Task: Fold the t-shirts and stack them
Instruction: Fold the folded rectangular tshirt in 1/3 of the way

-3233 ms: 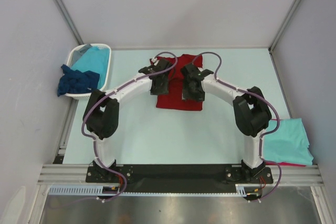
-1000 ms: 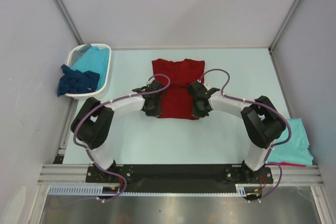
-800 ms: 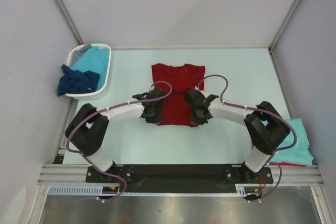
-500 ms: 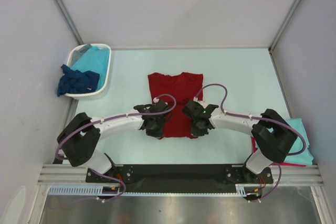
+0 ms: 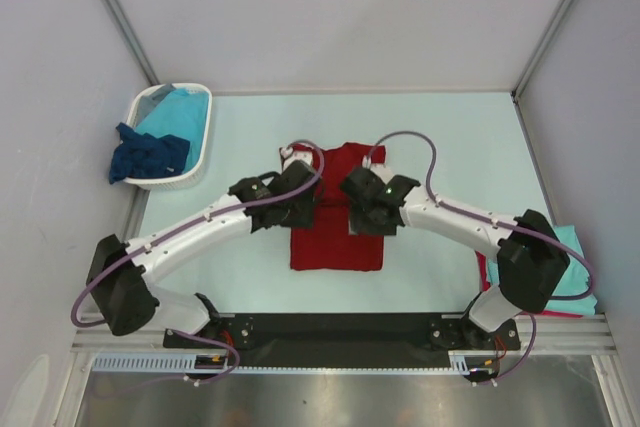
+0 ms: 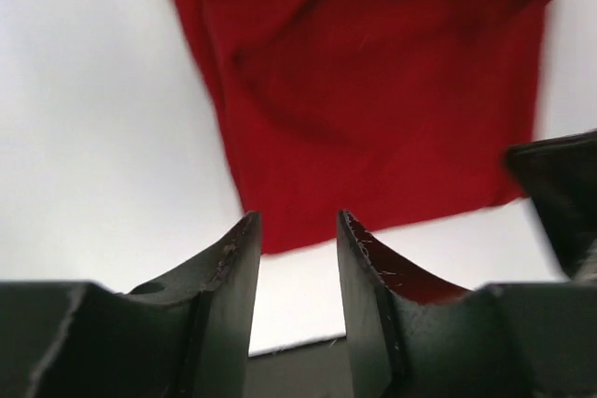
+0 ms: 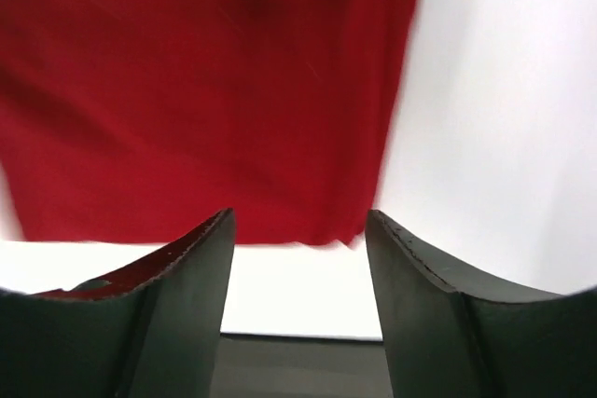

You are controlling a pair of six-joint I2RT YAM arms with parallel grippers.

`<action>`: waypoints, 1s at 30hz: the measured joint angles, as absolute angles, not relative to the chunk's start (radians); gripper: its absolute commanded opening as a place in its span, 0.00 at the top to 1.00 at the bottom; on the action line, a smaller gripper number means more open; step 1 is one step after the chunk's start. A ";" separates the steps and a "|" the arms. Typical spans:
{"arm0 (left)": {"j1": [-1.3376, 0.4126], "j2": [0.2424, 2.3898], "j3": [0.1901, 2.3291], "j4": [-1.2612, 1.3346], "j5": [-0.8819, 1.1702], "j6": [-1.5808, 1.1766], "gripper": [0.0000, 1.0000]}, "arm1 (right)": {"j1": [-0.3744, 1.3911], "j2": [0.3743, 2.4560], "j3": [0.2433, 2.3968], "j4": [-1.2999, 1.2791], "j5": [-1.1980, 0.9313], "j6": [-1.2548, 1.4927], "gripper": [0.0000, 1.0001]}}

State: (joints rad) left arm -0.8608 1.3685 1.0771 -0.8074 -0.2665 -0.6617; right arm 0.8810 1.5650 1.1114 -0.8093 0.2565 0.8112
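Note:
The dark red t-shirt (image 5: 337, 242) lies flat on the table in front of the arms, folded to a long rectangle, its near hem close to the arm bases. My left gripper (image 5: 296, 209) hovers over its left edge and my right gripper (image 5: 372, 213) over its right edge. In the left wrist view the gripper (image 6: 297, 221) is open and empty above the shirt's hem (image 6: 373, 72). In the right wrist view the gripper (image 7: 298, 218) is open and empty above the shirt (image 7: 205, 90).
A white basket (image 5: 202, 137) at the far left holds a turquoise shirt (image 5: 182, 112); a dark navy shirt (image 5: 148, 155) hangs over its rim. At the near right a folded turquoise shirt (image 5: 572, 265) lies on another red one (image 5: 484, 275).
Both grippers pulled the red shirt toward the near edge, laying it out flat. They have let go of its hem, opened, and now hover over the shirt's middle.

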 measured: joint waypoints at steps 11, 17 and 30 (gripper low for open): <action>-0.793 1.550 1.190 -0.648 -0.299 -0.602 0.85 | 0.814 1.763 1.335 -0.720 0.299 0.679 0.75; -0.793 1.576 1.123 -0.619 -0.257 -0.605 0.88 | 0.809 1.813 1.306 -0.701 0.285 0.675 0.77; -0.793 1.533 1.015 -0.572 -0.211 -0.606 0.81 | 0.775 1.915 1.332 -0.649 0.263 0.657 0.75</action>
State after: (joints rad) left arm -0.7933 1.5330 1.0149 -0.5720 -0.2111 -0.6056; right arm 0.7750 1.9148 1.3323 -0.6495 0.2634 0.6571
